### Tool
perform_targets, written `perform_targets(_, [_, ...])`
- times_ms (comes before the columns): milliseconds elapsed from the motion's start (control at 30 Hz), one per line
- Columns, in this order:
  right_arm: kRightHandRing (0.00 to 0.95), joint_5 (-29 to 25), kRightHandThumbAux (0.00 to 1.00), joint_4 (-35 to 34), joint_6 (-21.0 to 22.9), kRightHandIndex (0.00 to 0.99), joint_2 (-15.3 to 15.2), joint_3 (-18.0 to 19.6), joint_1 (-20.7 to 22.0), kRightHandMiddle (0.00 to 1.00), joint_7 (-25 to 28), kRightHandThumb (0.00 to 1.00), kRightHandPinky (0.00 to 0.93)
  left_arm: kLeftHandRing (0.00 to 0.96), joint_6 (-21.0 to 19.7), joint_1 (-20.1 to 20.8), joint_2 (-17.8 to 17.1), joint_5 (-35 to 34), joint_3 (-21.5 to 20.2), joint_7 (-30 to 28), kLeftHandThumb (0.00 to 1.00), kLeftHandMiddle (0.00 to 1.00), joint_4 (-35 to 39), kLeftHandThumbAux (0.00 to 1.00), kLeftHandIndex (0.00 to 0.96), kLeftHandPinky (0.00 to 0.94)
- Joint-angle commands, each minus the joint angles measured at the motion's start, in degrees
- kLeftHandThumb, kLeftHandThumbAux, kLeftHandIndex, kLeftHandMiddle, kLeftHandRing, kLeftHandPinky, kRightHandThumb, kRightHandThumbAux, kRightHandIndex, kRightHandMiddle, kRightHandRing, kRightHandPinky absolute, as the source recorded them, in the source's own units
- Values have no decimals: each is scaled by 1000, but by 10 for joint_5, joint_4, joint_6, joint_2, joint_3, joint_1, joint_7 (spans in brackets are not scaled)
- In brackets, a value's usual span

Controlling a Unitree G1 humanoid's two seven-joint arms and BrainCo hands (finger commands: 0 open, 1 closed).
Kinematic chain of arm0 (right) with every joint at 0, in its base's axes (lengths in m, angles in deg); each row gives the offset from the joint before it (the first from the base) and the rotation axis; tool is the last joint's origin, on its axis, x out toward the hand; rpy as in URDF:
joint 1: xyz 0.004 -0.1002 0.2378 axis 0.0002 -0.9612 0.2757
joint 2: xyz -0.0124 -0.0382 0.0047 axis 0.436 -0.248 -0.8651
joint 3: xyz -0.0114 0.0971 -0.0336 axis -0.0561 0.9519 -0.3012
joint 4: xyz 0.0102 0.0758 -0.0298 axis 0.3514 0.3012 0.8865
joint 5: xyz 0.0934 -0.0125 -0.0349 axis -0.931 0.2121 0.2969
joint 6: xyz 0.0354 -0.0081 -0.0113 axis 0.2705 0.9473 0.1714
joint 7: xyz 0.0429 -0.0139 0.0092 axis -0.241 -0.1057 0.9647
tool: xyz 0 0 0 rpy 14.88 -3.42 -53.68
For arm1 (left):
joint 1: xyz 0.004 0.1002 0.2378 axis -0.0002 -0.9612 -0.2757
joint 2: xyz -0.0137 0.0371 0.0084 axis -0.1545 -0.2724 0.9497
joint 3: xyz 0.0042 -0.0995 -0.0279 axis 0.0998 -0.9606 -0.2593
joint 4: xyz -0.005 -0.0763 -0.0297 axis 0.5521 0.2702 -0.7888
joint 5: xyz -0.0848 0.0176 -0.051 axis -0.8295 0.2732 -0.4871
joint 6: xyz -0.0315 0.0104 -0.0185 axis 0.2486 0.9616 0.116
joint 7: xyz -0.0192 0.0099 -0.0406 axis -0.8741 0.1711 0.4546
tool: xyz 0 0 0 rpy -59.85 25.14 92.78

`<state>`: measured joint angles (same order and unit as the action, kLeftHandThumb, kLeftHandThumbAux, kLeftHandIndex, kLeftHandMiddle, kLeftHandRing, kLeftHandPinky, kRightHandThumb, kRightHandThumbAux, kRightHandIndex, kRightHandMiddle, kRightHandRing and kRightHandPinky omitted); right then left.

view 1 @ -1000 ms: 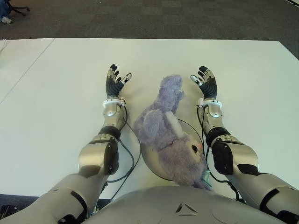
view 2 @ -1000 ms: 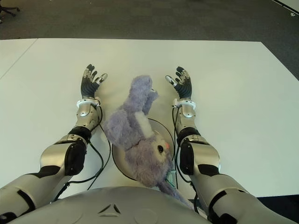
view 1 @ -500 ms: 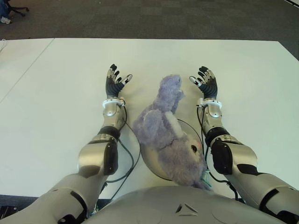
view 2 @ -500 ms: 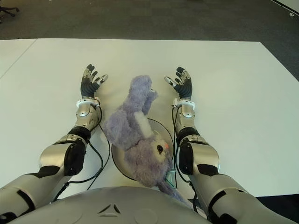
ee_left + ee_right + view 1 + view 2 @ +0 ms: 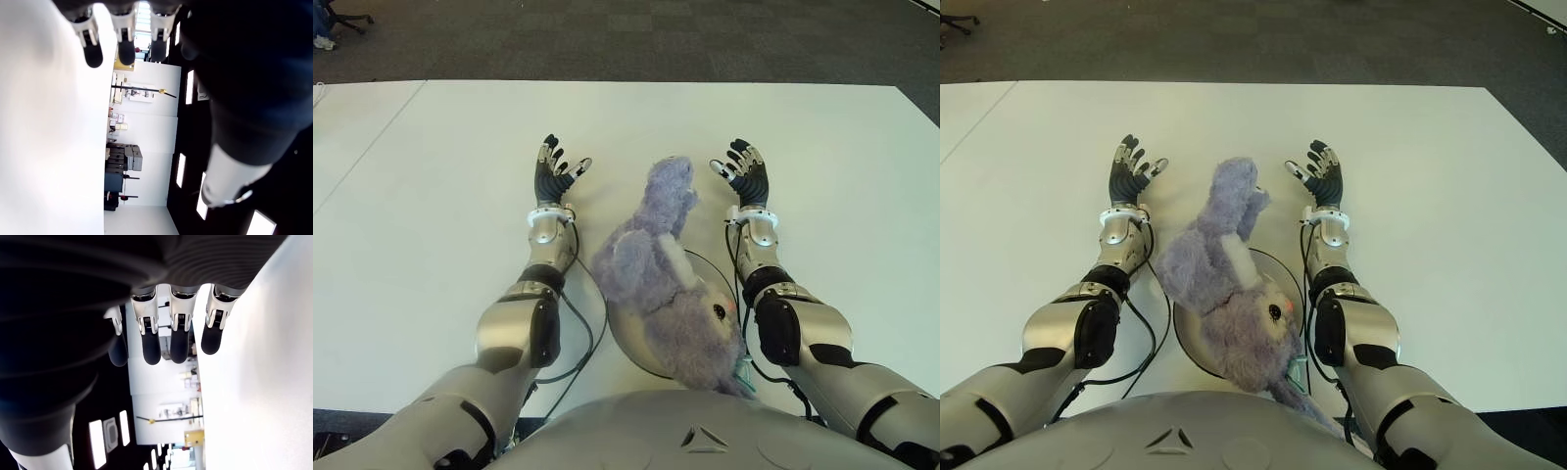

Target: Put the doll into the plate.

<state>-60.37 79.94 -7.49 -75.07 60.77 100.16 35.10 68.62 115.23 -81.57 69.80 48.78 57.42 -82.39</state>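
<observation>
1. The place looks like a lab or office workspace: a wide, plain white counter (image 5: 431,225) fills most of the eye views.
2. Beyond it lies dark grey carpet tile flooring (image 5: 636,39), the kind laid in offices.
3. The wheeled base of an office chair (image 5: 347,18) shows at the far left corner.
4. The wrist views show white walls, long ceiling light panels (image 5: 190,87) and stacked equipment (image 5: 121,159).

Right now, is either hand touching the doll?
Apart. The left eye view shows bare table between the doll and the open left hand, and between it and the open right hand.
</observation>
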Motion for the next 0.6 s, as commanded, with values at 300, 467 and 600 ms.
perform_targets(300, [150,-3,803,50,34,170,37,-1,-89,170,-11,0,152,82,-48,-85,10,2,5,5,2,72,-52,869,56,124])
perform_targets(467, [148,-1,796,50,33,170,37,-4,-90,167,-14,0,149,84,-47,-85,10,2,6,5,9,74,-52,877,58,124])
perform_targets(600, [148,-1,794,50,34,170,37,-6,-90,167,-15,0,149,84,-46,-85,10,2,8,5,15,74,-52,877,59,125])
